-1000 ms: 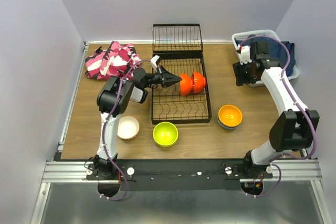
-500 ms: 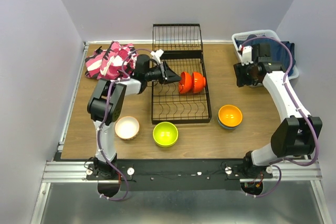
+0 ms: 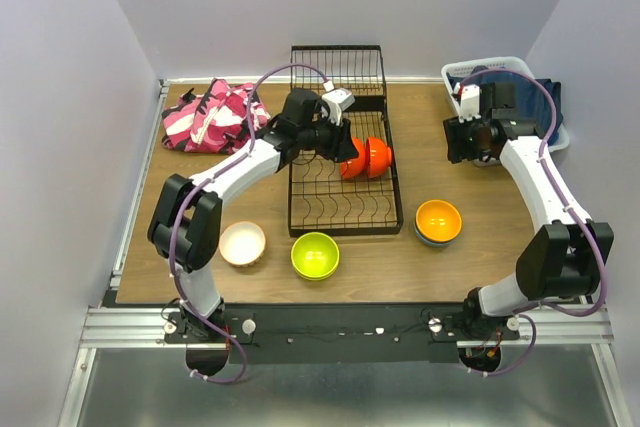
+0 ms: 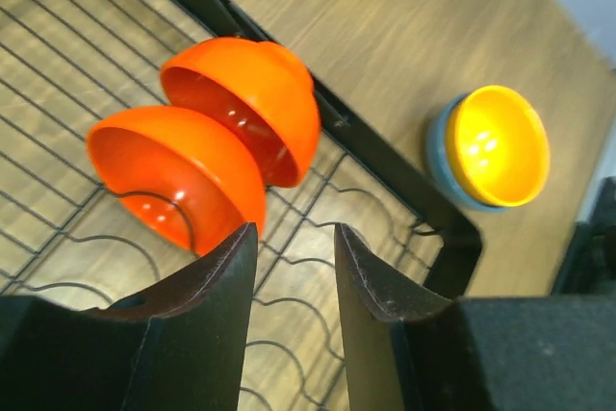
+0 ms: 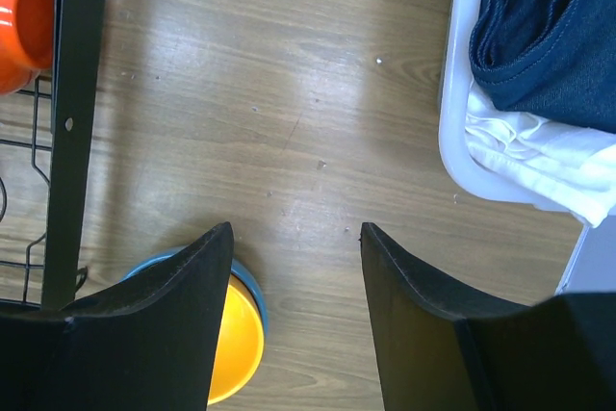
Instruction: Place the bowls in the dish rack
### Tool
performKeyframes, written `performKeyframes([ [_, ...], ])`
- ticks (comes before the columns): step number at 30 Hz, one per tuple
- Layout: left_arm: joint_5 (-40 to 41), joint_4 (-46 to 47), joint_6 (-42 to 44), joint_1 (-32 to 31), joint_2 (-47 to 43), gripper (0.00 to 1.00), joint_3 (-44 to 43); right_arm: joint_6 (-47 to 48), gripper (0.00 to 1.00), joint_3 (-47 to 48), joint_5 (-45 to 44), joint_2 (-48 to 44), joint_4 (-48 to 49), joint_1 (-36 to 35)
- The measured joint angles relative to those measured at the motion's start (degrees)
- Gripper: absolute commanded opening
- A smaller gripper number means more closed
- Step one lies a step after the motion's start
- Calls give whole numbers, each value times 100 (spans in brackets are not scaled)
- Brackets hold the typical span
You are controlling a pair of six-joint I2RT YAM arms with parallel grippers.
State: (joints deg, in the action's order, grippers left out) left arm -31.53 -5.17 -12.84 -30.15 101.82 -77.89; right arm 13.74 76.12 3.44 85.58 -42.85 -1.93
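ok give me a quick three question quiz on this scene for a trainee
1. How many bowls stand in the dish rack?
2. True or false: the orange bowl sits nested in the blue bowl.
3. The left gripper is: A) shut on a bowl, B) open and empty, C) out of view.

Key
1. Two, the red-orange bowls.
2. True.
3. B.

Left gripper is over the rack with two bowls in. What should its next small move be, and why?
Probably keep the left gripper over the dish rack and ease it toward the red-orange bowls, to close there and adjust them. Its fingers are open and empty, and both red-orange bowls already stand on edge in the rack, close to the fingers.
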Motion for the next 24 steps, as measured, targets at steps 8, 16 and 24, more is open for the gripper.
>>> performKeyframes([
  [8,984,-776,774,-249,321,46,-337,-2,64,0,138,-28,98,0],
  [16,1185,-1058,940,-286,680,46,-389,-20,64,0,225,-162,138,0],
  [24,1187,-1126,833,-286,857,46,-461,-17,64,-195,221,-435,199,0],
])
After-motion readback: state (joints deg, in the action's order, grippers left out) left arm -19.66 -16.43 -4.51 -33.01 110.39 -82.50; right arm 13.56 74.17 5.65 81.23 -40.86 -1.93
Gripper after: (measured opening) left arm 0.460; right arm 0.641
